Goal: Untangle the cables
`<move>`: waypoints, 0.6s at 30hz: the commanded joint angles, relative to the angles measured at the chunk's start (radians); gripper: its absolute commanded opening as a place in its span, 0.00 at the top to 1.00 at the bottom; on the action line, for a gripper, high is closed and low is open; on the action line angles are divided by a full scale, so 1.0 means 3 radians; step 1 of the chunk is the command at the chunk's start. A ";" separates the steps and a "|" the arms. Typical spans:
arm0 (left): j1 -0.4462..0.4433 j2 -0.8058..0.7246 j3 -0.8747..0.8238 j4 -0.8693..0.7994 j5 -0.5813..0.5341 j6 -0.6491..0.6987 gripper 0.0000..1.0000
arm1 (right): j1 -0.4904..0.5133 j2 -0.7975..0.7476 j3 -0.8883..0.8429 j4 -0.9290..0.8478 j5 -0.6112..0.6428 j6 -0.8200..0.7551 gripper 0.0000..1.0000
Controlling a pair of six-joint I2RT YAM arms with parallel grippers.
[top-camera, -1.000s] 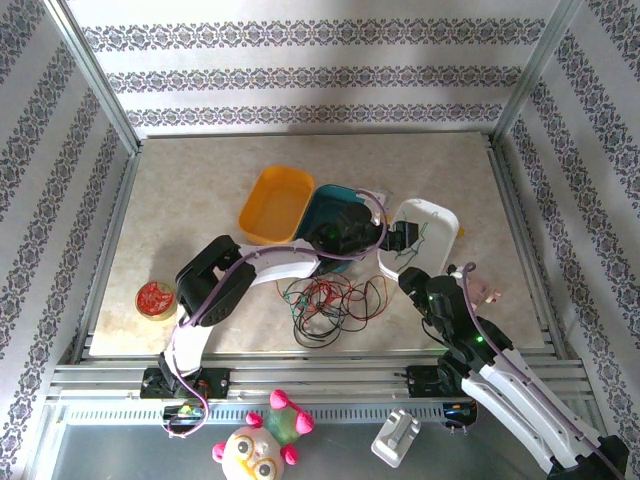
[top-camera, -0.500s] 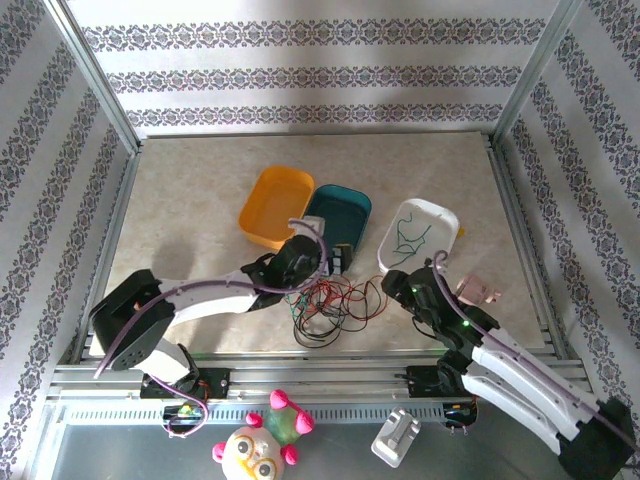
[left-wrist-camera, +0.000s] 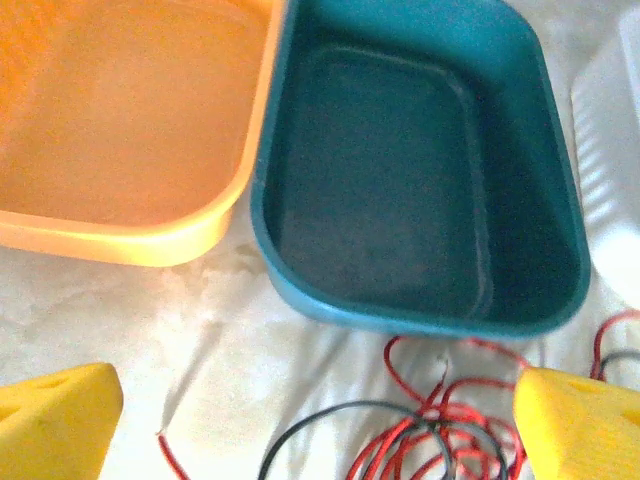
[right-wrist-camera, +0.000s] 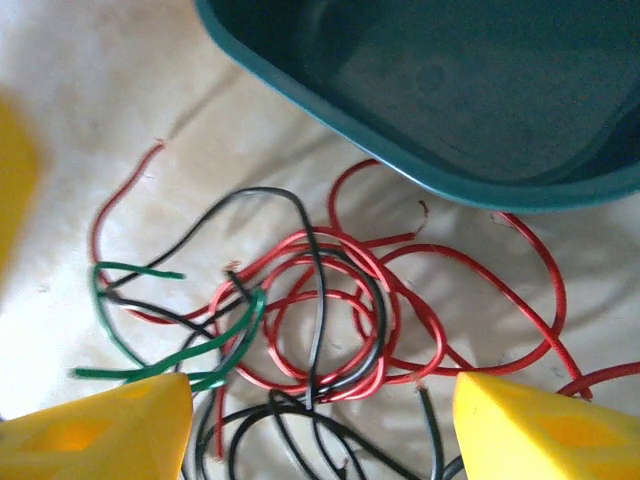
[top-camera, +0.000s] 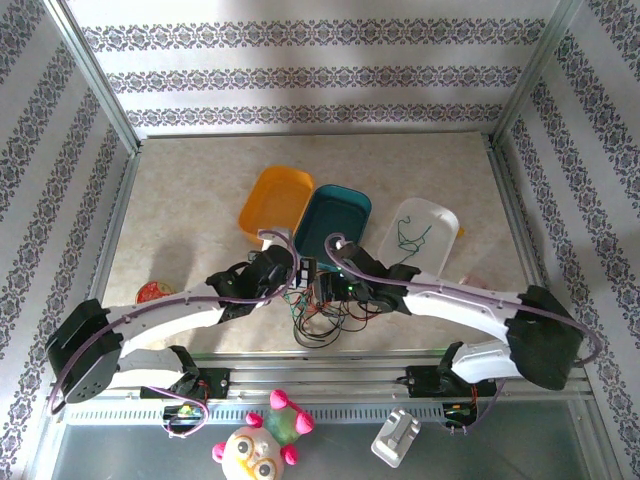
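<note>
**Both grippers spread wide over the cable tangle**

From overhead we see both arms extended toward the middle of the table (top-camera: 190,200), their heads close together at the near side of the teal tub (top-camera: 338,218). The cable tangle (top-camera: 330,310) lies on the table just in front of that tub, under the two heads and a little nearer to the arm bases.

In the left wrist view, the left gripper (left-wrist-camera: 315,425) has its jaws wide apart. Its yellow fingertips (left-wrist-camera: 55,420) sit in opposite bottom corners, and nothing is gripped between them. Red and black loops from the tangle's edge lie on the table in the gap, closer to the right-hand tip. We cannot tell whether that tip touches them. Ahead, the orange tub (left-wrist-camera: 120,120) and the teal tub stand side by side, with the white tub (left-wrist-camera: 615,180) at the right edge.

In the right wrist view, the right gripper (right-wrist-camera: 320,430) is spread less wide and holds nothing. Its tips flank the heart of the tangle. Several red cables (right-wrist-camera: 395,300) are coiled in overlapping loops, and a black cable (right-wrist-camera: 317,280) threads down through them. A green strand (right-wrist-camera: 150,372) on the left runs up to the left-hand tip, but we cannot tell whether they touch.

Overhead, a separate green cable (top-camera: 408,238) lies inside the white tub, apart from the tangle.
</note>
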 commanded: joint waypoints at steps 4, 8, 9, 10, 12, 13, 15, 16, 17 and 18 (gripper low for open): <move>-0.0029 -0.0099 0.0091 -0.0706 0.1012 0.0712 0.00 | -0.0324 0.0258 -0.0120 -0.0148 0.0016 0.0419 0.31; -0.0030 -0.0185 -0.0042 -0.0542 0.1363 0.0722 0.02 | -0.0434 0.0232 -0.0233 -0.0040 -0.0054 0.0498 0.31; -0.0030 -0.0181 -0.0051 -0.0529 0.1364 0.0706 0.03 | -0.0433 0.0235 -0.0234 -0.0044 -0.0051 0.0506 0.31; -0.0031 -0.0166 -0.0051 -0.0527 0.1351 0.0708 0.04 | -0.0435 0.0249 -0.0229 -0.0037 -0.0057 0.0512 0.31; -0.0033 -0.0122 -0.0048 -0.0524 0.1315 0.0719 0.12 | -0.0434 0.0273 -0.0214 -0.0037 -0.0066 0.0514 0.32; -0.0032 -0.0100 -0.0043 -0.0519 0.1308 0.0733 0.16 | -0.0435 0.0290 -0.0204 -0.0040 -0.0069 0.0511 0.32; -0.0035 -0.0039 -0.0026 -0.0504 0.1345 0.0761 0.21 | -0.0433 0.0309 -0.0188 -0.0048 -0.0079 0.0513 0.32; -0.0033 -0.0001 -0.0018 -0.0498 0.1367 0.0767 0.24 | -0.0435 0.0315 -0.0183 -0.0049 -0.0078 0.0511 0.32; -0.0035 0.0028 -0.0008 -0.0493 0.1375 0.0767 0.27 | -0.0432 0.0317 -0.0178 -0.0049 -0.0079 0.0509 0.32; -0.0040 0.0055 0.0002 -0.0485 0.1391 0.0767 0.30 | -0.0429 0.0317 -0.0178 -0.0049 -0.0075 0.0507 0.32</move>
